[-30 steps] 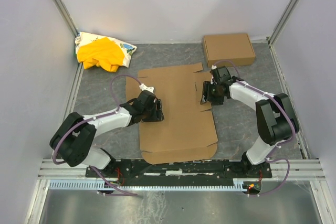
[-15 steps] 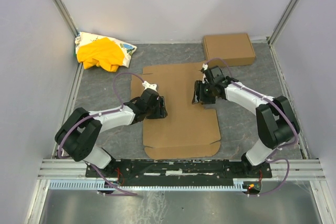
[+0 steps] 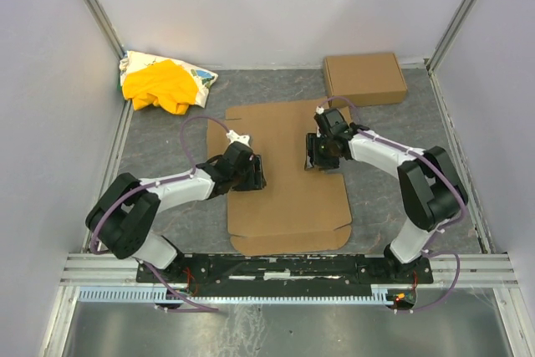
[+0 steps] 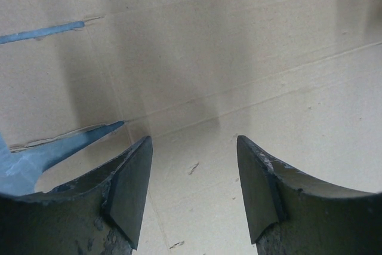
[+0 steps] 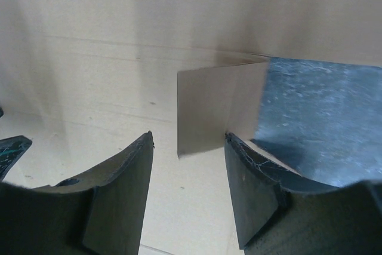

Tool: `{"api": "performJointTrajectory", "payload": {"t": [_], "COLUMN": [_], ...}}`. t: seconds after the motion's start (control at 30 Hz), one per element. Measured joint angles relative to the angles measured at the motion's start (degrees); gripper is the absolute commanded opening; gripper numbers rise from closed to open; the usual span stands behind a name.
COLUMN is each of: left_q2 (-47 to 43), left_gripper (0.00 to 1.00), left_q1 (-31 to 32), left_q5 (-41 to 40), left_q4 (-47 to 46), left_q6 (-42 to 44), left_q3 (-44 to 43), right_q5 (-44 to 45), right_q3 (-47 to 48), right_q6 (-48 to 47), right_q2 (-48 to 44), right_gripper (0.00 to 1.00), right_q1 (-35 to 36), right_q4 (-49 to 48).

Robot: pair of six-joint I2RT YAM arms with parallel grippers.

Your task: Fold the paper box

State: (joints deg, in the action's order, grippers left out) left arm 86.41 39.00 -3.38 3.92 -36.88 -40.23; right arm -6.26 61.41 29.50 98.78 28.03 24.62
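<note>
Across the middle of the grey, mottled worktop (image 3: 372,206) lies the paper box (image 3: 284,198), a flat brown cardboard sheet with rounded corners, notched sides and a narrow flap along its near edge, which sits close to the worktop's near edge. Its surface is matte and finely ribbed, crossed by straight pressed creases.

The left gripper (image 3: 255,171) hovers low over the sheet's left side. In the wrist view its dark, scuffed fingers (image 4: 128,189) are spread apart with only bare cardboard between them, and two narrow slits (image 4: 59,147) in the sheet show the grey top underneath.

The right gripper (image 3: 313,156) is over the sheet's right side, near a notch. Its curved fingers (image 5: 122,189) are also spread, pinching nothing. Just past them a small square flap (image 5: 218,108) is shaded as if lifted off the worktop. It may touch the tip of the finger on the right of that view, but I can't be sure.

At the far right corner sits a compact closed cardboard box (image 3: 364,78). At the far left corner is a crumpled heap of yellow and white cloth (image 3: 165,83).
</note>
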Motion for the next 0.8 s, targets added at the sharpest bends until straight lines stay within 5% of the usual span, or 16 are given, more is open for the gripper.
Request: {"api": "performJointTrajectory", "payload": {"t": [0.43,0.8], "left_q2": [-13.99,-17.51], "left_gripper": [0.78,0.77], "left_q1": [0.24,-3.69], "left_q5": [-8.39,-11.67], "left_q4": [17.81,21.4], "left_q6": [-0.02,-1.97], "left_q3": [-4.94,0.79], "right_q5": [9.11,9.53], "right_q3": [0.9,0.9], "right_q6": [-3.1,-3.45], "right_q2": [-7.02,-4.17], "right_gripper": [0.67,0.64], "right_q1": [0.0,0.0], "right_q4": [6.43,4.74]}}
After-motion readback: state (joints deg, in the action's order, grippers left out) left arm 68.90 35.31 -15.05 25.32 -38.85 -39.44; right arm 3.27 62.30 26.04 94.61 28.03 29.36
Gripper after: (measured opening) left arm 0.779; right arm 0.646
